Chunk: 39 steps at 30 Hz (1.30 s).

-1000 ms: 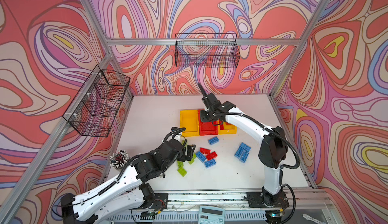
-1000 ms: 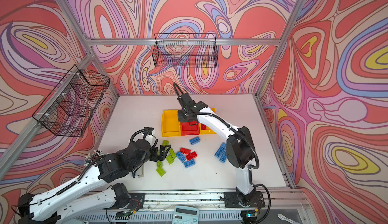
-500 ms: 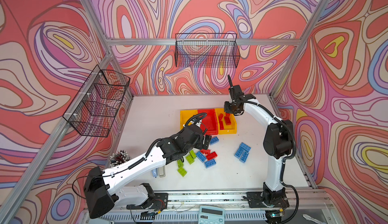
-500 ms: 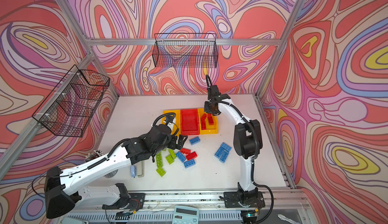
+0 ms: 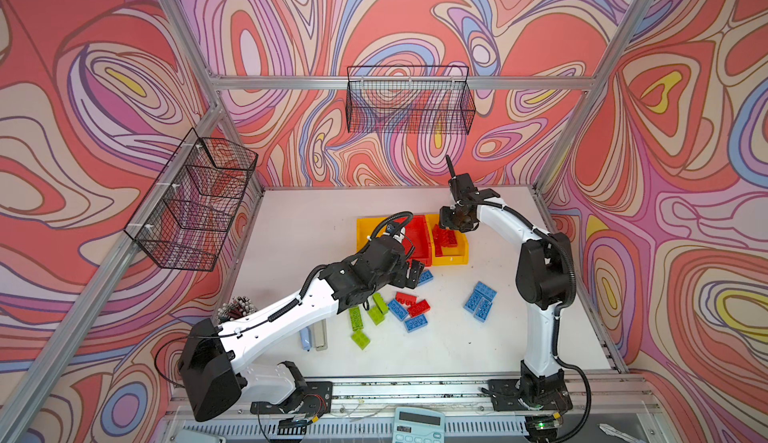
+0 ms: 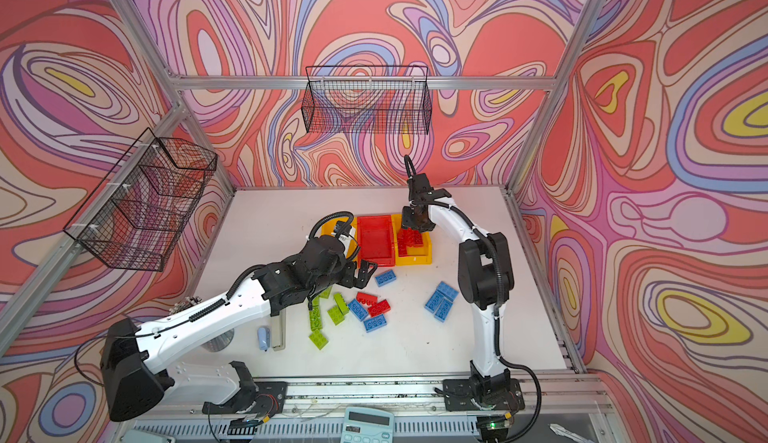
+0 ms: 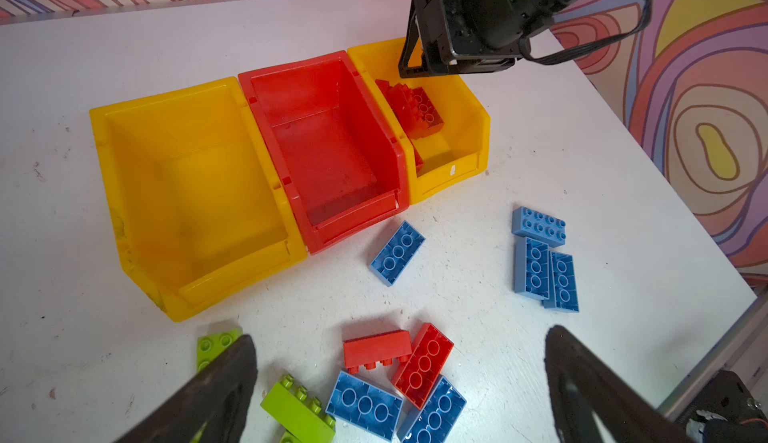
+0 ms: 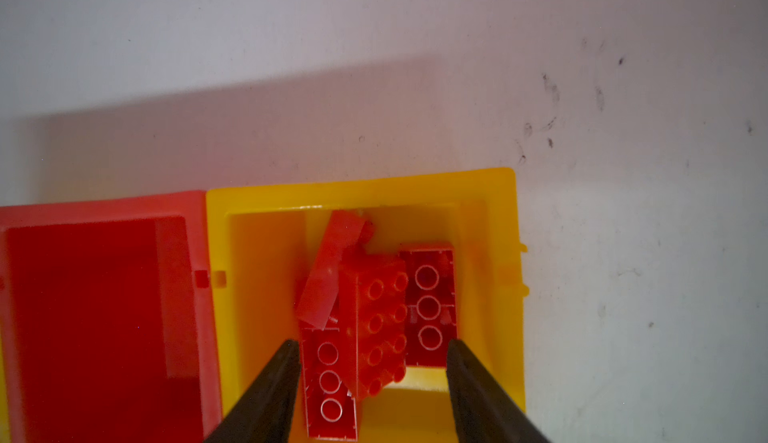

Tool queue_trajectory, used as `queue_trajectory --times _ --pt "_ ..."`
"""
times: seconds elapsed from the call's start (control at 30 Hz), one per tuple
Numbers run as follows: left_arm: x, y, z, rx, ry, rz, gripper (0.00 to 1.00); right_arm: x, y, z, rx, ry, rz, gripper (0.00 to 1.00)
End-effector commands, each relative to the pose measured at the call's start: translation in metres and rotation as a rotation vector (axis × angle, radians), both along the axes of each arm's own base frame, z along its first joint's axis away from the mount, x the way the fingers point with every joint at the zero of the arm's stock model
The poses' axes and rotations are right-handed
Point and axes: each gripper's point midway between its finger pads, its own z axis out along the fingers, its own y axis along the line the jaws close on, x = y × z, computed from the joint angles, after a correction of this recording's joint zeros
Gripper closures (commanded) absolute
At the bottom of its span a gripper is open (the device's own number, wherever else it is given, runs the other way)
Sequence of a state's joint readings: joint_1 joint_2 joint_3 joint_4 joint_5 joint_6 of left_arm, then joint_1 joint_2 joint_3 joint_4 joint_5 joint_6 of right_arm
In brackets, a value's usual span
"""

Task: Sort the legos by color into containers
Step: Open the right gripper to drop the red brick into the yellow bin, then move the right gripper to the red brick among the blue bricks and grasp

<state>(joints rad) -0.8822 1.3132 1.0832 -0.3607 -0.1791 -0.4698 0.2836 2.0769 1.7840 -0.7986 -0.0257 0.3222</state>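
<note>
Sort looks early: only reds binned, two bins empty.
On the bench (image 5: 457, 358), toward its back edge, the yellow bin (image 5: 451, 259) nearest the right edge holds red bricks (image 8: 428, 308); the red bin (image 7: 324, 142) and the other yellow bin (image 7: 187, 171) are bare. Right gripper (image 8: 372, 343) sits above the heap, jaws apart, gripping nothing. Left gripper (image 7: 399, 333) gapes over loose blue bricks (image 5: 480, 301), green bricks (image 5: 359, 339) and two red strays (image 5: 417, 307) mid-bench.
</note>
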Motion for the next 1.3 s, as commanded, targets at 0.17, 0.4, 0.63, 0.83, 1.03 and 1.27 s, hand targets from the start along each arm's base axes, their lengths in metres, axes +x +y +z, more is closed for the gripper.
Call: queue_trajectory --times 0.17,0.4,0.63,0.83,1.03,1.27 --pt "-0.025 0.021 -0.010 -0.077 0.051 0.021 0.00 -0.062 0.021 0.047 0.085 -0.040 -0.005 0.14" --pt "-0.053 0.052 -0.021 -0.103 0.078 0.040 0.00 -0.128 0.060 0.034 0.080 -0.008 0.016 0.14" --pt "-0.075 0.086 -0.028 -0.127 0.095 0.093 0.00 -0.182 0.114 0.006 0.084 0.033 0.109 0.19" --pt "-0.089 0.112 -0.042 -0.131 0.133 0.173 0.00 -0.199 0.145 -0.014 0.045 0.055 0.242 0.32" --pt "-0.098 0.119 -0.053 -0.148 0.176 0.194 0.00 -0.207 0.149 -0.029 0.020 0.077 0.349 0.41" --pt "-0.101 0.133 -0.053 -0.198 0.171 0.266 0.00 -0.217 0.159 -0.049 -0.016 0.119 0.453 0.42"
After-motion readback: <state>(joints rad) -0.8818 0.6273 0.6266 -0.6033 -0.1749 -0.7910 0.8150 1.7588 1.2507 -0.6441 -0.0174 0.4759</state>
